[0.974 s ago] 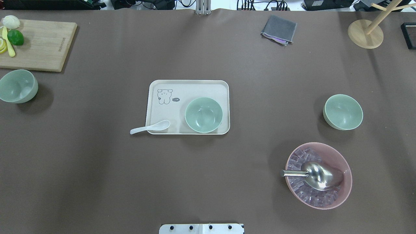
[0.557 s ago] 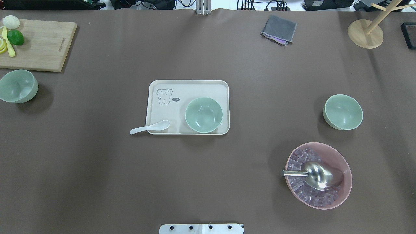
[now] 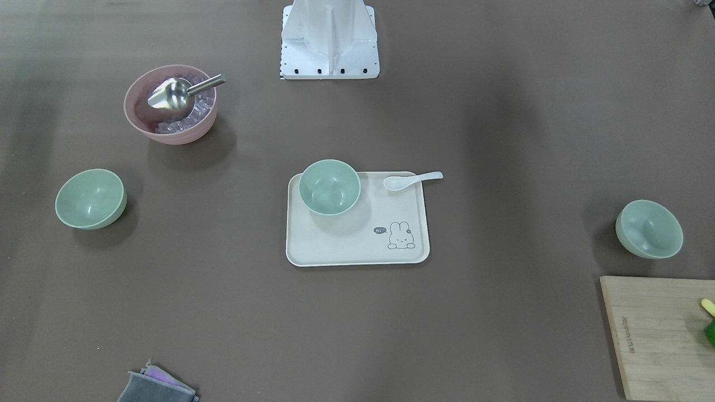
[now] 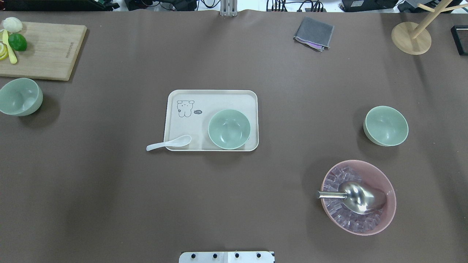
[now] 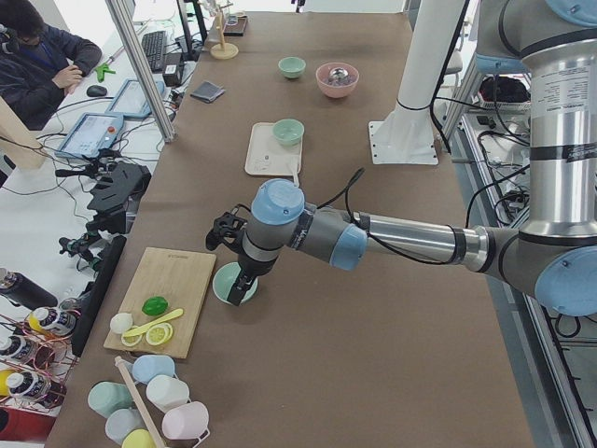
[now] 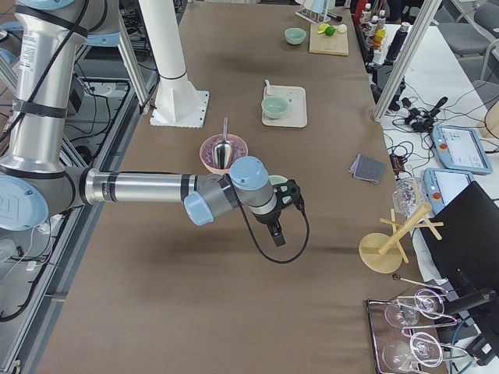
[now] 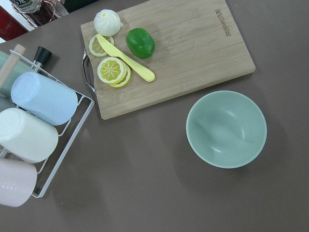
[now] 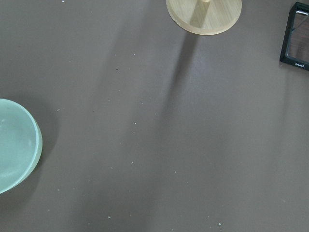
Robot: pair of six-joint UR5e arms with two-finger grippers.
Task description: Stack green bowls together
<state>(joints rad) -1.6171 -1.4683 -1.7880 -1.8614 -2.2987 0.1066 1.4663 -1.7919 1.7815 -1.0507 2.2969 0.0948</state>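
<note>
Stacking is unstarted, by my reading. Front-facing: three green ones well apart, the tray bowl [image 3: 329, 187] on its tray [image 3: 357, 251], the left bowl [image 3: 649, 229] and right bowl [image 3: 90, 199] on the bare desk. Overhead: likewise, no arms. Left side view alone shows the left gripper [image 5: 241, 289] over the left bowl; right side view, the right gripper [image 6: 277, 234] near the right bowl. Clenched or released, I cannot tell. Wrist views show bowls among other things.
</note>
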